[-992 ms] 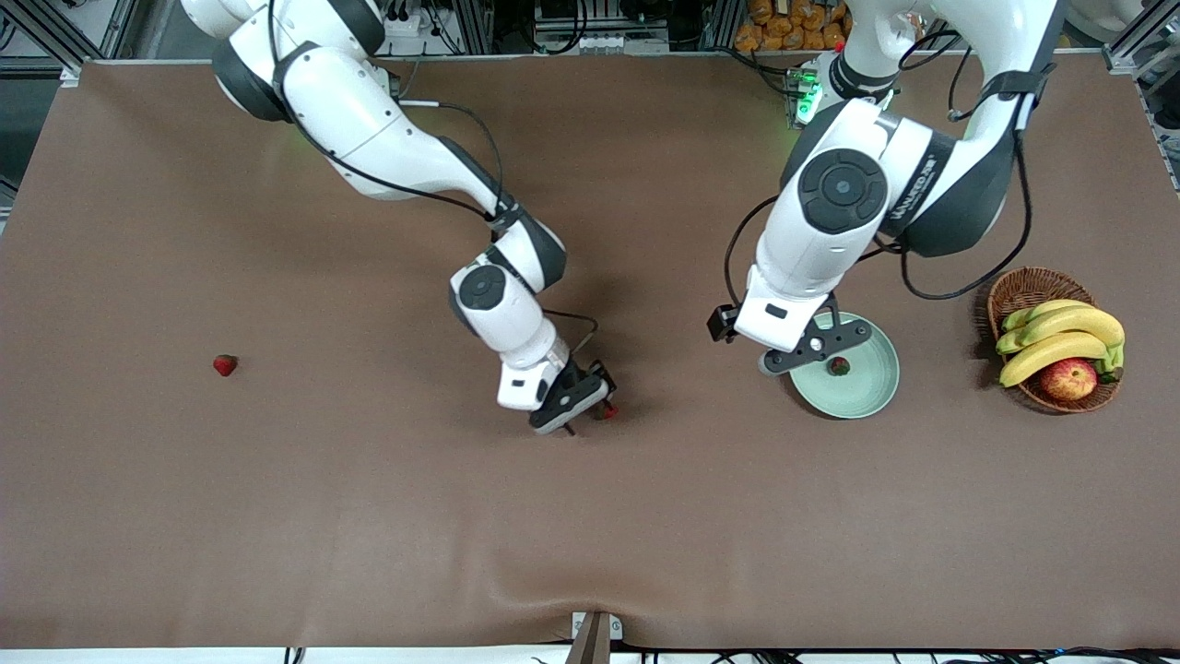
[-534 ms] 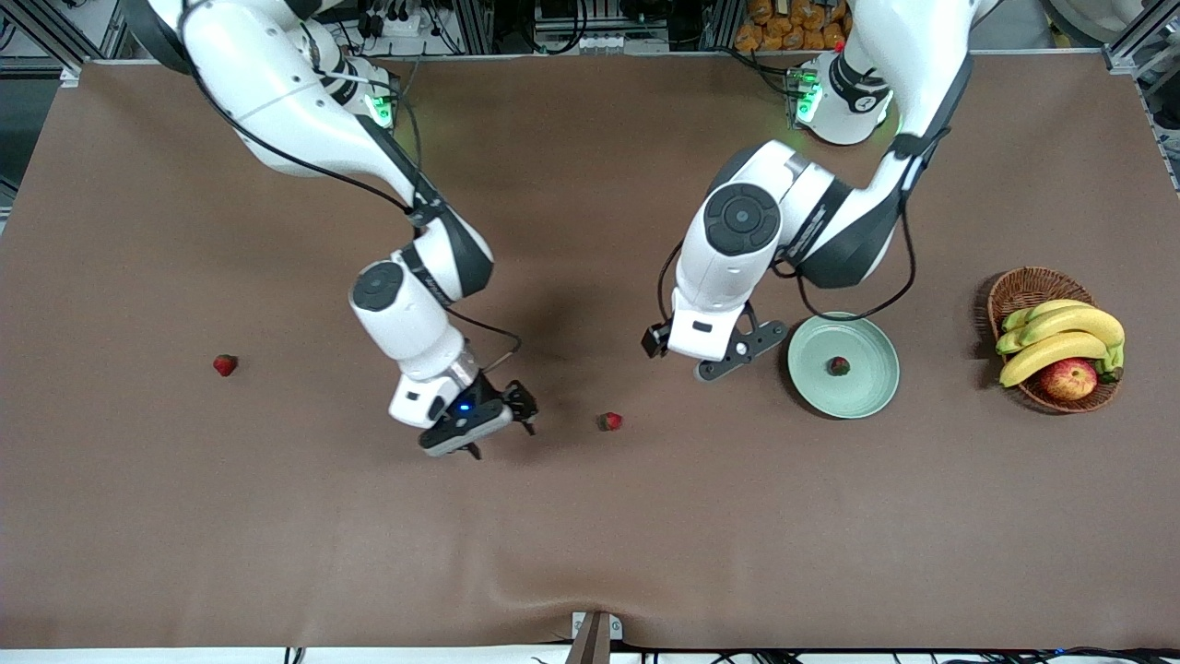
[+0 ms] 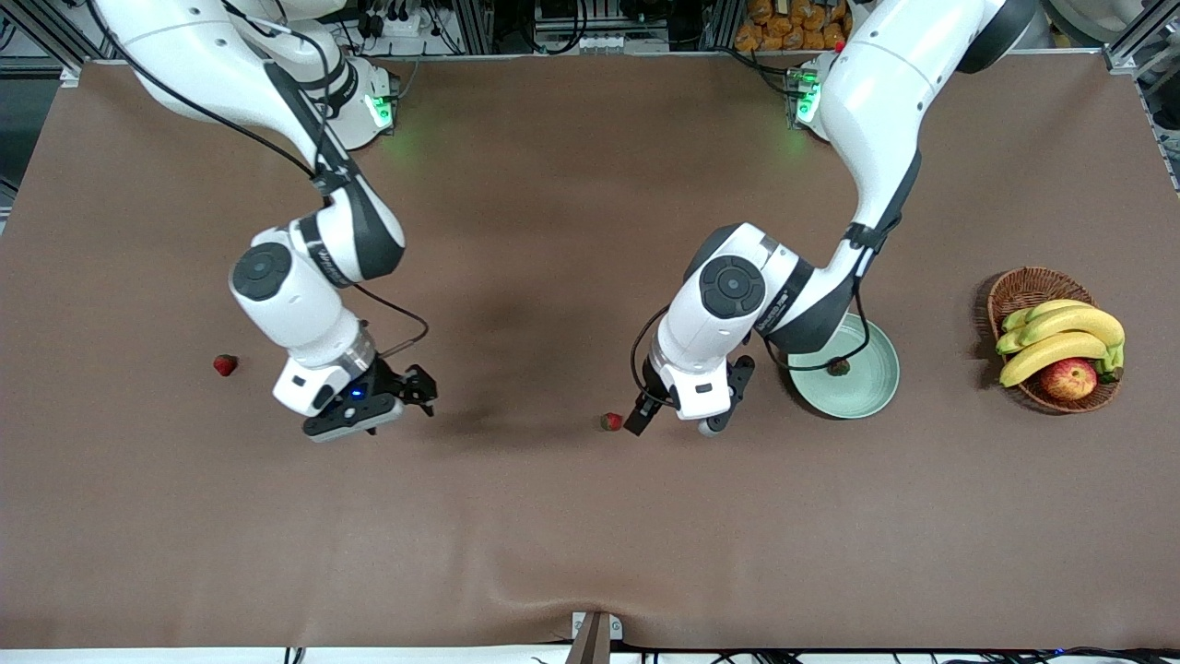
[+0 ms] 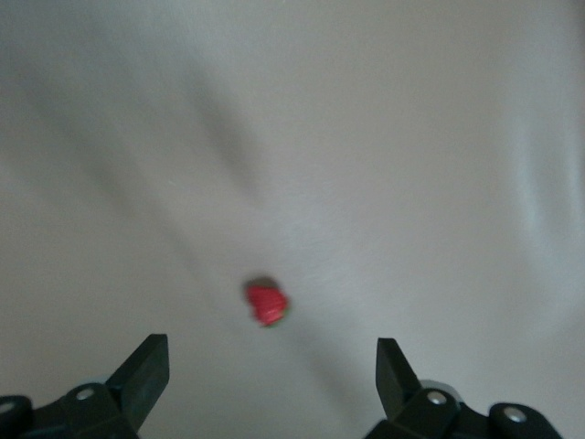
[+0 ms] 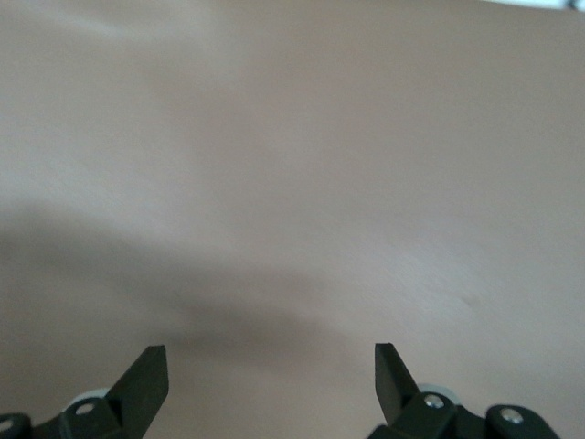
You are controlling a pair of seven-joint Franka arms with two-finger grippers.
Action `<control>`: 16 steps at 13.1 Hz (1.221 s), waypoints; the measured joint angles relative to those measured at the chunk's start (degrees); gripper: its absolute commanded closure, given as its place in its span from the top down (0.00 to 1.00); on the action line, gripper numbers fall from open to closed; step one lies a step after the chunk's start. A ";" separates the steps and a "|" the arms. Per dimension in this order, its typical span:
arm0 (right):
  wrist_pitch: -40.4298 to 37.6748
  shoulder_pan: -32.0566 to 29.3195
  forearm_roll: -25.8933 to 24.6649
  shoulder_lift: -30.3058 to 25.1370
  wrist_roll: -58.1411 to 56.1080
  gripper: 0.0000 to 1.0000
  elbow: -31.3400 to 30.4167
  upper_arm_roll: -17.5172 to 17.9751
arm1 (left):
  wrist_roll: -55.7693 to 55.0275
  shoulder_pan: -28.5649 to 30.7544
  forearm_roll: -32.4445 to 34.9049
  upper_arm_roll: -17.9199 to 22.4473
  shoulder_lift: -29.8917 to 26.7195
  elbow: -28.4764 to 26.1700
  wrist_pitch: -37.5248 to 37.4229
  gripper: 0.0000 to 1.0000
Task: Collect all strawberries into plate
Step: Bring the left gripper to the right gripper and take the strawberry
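Observation:
One strawberry (image 3: 610, 421) lies on the brown table near the middle. My left gripper (image 3: 687, 415) is open and empty, just beside it toward the plate. In the left wrist view the berry (image 4: 267, 305) lies on the cloth a little ahead of the open left gripper (image 4: 271, 384). A second strawberry (image 3: 838, 367) sits in the pale green plate (image 3: 871, 387), which the left arm partly hides. A third strawberry (image 3: 225, 365) lies toward the right arm's end. My right gripper (image 3: 364, 415) is open and empty over bare table between the middle and third berries. The right wrist view shows the open right gripper (image 5: 271, 384) over bare cloth.
A brown wicker basket (image 3: 1014, 290) with bananas (image 3: 1060, 337) and an apple (image 3: 1069, 378) stands at the left arm's end, beside the plate. A small clamp (image 3: 595, 636) sits at the table's front edge.
My right gripper left the middle strawberry on the table and moved toward the right arm's end. My left gripper moved from over the plate to beside the middle strawberry.

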 measured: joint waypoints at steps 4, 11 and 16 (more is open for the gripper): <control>-17.20 -6.99 -0.19 -4.61 -1.31 1.00 -0.46 -0.14 | -19.25 -1.32 0.00 1.83 4.50 0.20 6.94 1.00; -21.62 -25.01 -0.65 -4.38 -10.49 1.00 -4.16 -0.46 | -38.32 -10.18 0.00 9.05 9.23 0.54 10.85 1.00; -20.07 -29.39 -1.41 1.33 -7.76 1.00 -5.27 -0.53 | -38.46 -10.72 0.00 9.10 10.98 0.70 13.09 0.95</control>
